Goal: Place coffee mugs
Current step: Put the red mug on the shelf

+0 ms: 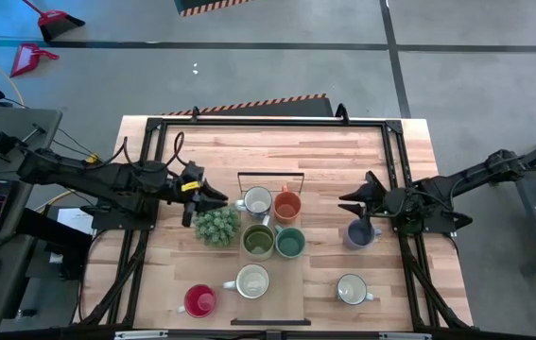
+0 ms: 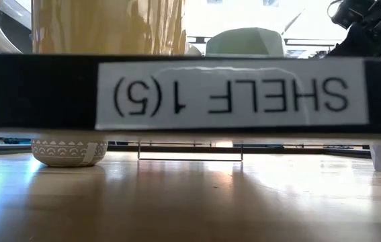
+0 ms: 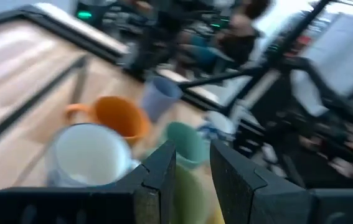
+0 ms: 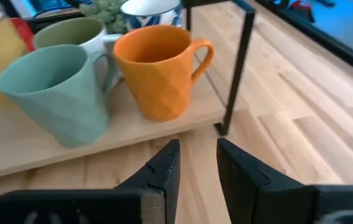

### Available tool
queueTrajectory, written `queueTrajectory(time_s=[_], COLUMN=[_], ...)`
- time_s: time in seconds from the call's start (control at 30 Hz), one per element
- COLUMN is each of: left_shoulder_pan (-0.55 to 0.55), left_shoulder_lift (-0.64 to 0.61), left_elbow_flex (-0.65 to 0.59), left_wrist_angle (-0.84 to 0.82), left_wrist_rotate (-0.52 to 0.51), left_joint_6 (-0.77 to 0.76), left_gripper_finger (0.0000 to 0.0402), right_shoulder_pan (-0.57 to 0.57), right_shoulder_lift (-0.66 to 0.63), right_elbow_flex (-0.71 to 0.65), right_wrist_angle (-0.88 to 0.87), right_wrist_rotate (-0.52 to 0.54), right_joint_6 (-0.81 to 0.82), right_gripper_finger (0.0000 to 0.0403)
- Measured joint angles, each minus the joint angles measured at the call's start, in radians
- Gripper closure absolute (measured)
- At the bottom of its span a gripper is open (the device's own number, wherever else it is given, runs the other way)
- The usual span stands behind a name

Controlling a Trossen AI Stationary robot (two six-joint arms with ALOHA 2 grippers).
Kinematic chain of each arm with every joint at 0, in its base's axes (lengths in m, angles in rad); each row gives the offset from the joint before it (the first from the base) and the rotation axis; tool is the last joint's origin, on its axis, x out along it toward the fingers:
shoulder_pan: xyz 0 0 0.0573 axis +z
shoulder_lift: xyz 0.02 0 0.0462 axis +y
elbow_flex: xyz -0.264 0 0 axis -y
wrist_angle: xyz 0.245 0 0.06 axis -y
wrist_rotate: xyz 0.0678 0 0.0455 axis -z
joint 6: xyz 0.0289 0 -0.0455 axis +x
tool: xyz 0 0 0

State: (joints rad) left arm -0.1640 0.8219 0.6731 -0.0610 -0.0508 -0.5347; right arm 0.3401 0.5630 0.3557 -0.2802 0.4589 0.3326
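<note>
Five coffee mugs stand on the wooden shelf board (image 1: 282, 293) in the table's middle: white (image 1: 256, 200), orange (image 1: 287, 205), olive green (image 1: 258, 241), teal (image 1: 289, 243) and cream (image 1: 252, 281). Three more stand on the tabletop: blue-grey (image 1: 358, 233), red (image 1: 199, 300) and cream-white (image 1: 351, 289). My left gripper (image 1: 222, 198) hovers left of the white mug (image 3: 89, 155), its fingers slightly apart with nothing between them (image 3: 193, 177). My right gripper (image 1: 349, 201) hangs right of the shelf, beside the blue-grey mug. It faces the orange mug (image 4: 160, 68) and teal mug (image 4: 58, 93), and its narrow gap (image 4: 198, 171) is empty.
A spiky green potted plant (image 1: 216, 227) stands beside the olive mug, just near of my left gripper. The shelf's thin black frame (image 4: 238, 68) rises at the board's far end. A black rail frame (image 1: 268, 123) rings the table. In the low view a labelled black bar (image 2: 230, 94) blocks most of the sight.
</note>
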Motion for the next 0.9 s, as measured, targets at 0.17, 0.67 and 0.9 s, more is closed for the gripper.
queueTrajectory(time_s=[0.17, 0.67, 0.9], left_shoulder_pan=[-0.029, -0.269, -0.447], left_shoulder_lift=[-0.001, -0.002, -0.001], left_elbow_flex=[0.000, 0.033, 0.059], left_wrist_angle=[0.072, -0.007, -0.143], left_wrist_rotate=[0.169, 0.210, 0.061], left_joint_6=[0.000, -0.250, -0.346], left_gripper_finger=[0.0314, 0.0314, 0.0314], right_shoulder_pan=[0.000, 0.000, 0.000], right_shoulder_lift=[0.000, 0.000, 0.000], right_elbow_flex=[0.000, 0.000, 0.000], right_wrist_angle=[0.000, 0.000, 0.000], right_wrist_rotate=[0.055, 0.064, 0.063], right_joint_6=[0.003, 0.210, 0.241], right_gripper_finger=[0.0316, 0.0316, 0.0316])
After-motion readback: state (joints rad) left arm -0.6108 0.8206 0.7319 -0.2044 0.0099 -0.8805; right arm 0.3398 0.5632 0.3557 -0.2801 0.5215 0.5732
